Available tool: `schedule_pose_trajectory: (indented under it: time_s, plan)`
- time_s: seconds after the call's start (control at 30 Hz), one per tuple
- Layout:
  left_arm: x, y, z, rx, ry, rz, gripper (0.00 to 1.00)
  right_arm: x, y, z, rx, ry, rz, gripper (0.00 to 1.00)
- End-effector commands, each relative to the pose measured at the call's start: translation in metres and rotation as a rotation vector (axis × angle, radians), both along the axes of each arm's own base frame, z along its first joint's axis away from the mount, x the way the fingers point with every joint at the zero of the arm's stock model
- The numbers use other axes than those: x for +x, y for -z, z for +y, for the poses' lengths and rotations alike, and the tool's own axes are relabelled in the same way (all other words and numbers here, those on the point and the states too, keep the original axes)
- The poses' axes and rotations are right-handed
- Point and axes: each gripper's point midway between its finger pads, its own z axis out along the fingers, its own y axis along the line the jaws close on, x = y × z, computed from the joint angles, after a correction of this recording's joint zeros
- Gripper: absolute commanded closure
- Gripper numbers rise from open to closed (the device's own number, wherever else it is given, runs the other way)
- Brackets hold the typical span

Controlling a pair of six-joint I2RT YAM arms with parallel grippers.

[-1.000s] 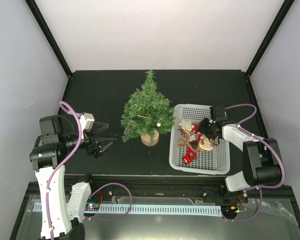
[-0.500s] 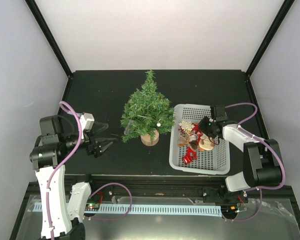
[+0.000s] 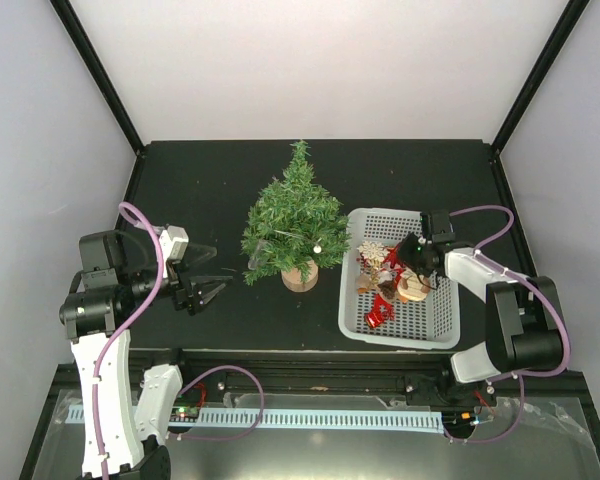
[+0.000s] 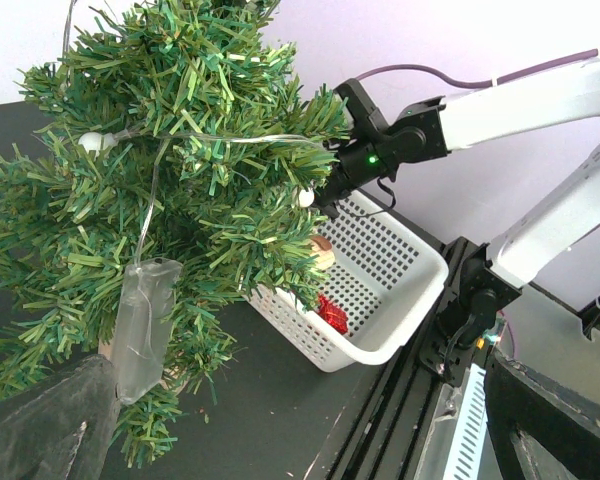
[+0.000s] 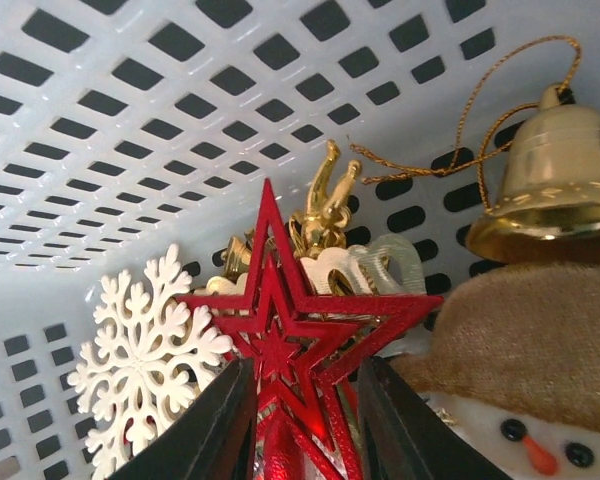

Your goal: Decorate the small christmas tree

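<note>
Black tabletop [image 3: 210, 180] boxed in by white walls, seen from above. The small christmas tree [image 3: 295, 225] stands upright near the middle on its round wooden base [image 3: 300, 277], just left of a white perforated basket [image 3: 392, 338] of ornaments.

From above, the left gripper [image 3: 202, 285] hovers over bare table to the left of the tree, apart from it, its fingers spread wide and holding nothing. The right gripper [image 3: 402, 254] reaches down into the basket, but its fingertips are too small to read from this height.

The left wrist camera shows a thin wire of white bulbs [image 4: 95, 142] threaded through the branches, with a clear plastic pouch [image 4: 142, 325] hanging from the wire low on the tree.

Only the right wrist camera shows the ornaments up close. The two black fingers [image 5: 215, 430] are drawn close and clamped on the lower points of a red glitter star [image 5: 295, 335]. A white snowflake [image 5: 145, 355] lies to its left. A gold bell [image 5: 555, 185] and a snowman [image 5: 525, 400] in a brown hat lie to its right.
</note>
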Motion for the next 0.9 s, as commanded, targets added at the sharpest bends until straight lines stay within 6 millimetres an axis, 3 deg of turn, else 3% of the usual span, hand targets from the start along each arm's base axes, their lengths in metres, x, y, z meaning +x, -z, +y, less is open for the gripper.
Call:
schedule_pose_trajectory:
  time_s: [0.0, 0.47, 0.87]
  plan:
    - [0.001, -0.003, 0.001, 0.001, -0.005, -0.022, 0.01, 0.007, 0.0, 0.006, 0.043, -0.003, -0.03, 0.71]
    - [0.001, -0.003, 0.001, 0.002, -0.002, -0.025, 0.01, 0.009, -0.009, 0.012, 0.103, 0.007, -0.087, 0.76]
    - [0.001, -0.003, 0.001, 0.005, -0.005, -0.029, 0.01, 0.01, -0.01, 0.021, 0.16, -0.013, -0.109, 0.96]
